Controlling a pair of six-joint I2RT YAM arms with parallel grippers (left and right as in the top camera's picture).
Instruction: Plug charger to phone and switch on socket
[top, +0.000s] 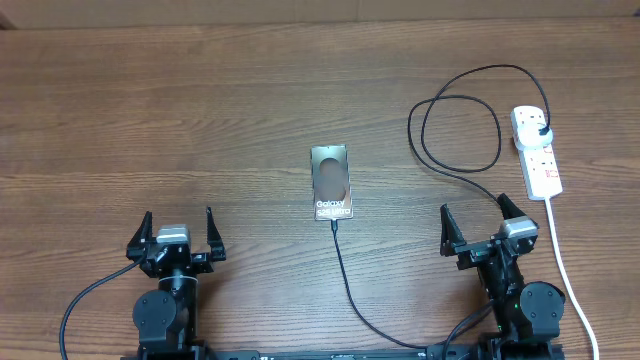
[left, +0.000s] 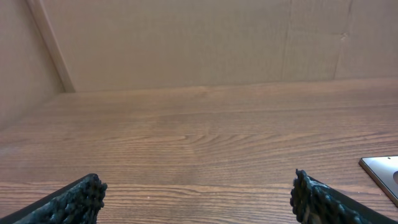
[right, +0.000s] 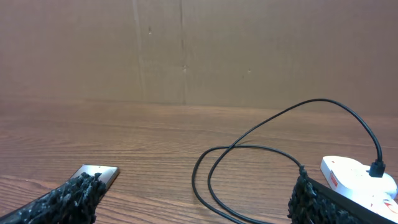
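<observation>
The left claw (top: 178, 215) is wide open and holds nothing. It sits at the near edge of the bench (top: 200, 100), at about 7 o'clock, with only bare wood in front of it. The right claw (top: 474, 206) is wide open too, with nothing in it. It sits at about 5 o'clock.

The phone (top: 330, 180) lies flat in the middle of the bench, a little farther out than the claws. It is at about 2 o'clock from the left claw and 10 o'clock from the right claw. Its white letters are at the near end.

The charger (top: 345, 280) is a thin black cable. Its small tip touches the near end of the phone, but I cannot tell if it is pushed in. The cable runs toward 6 o'clock and goes out of sight by the right arm. It makes a big loop at 12 o'clock from the right claw and ends in a black plug (top: 541, 131).

The plug sits in the far end of the socket (top: 540, 165), a white power strip at 2 o'clock on the bench. The socket's red switches are too small to read. Its thick white cord (top: 565, 270) runs toward 5 o'clock, past the right arm
</observation>
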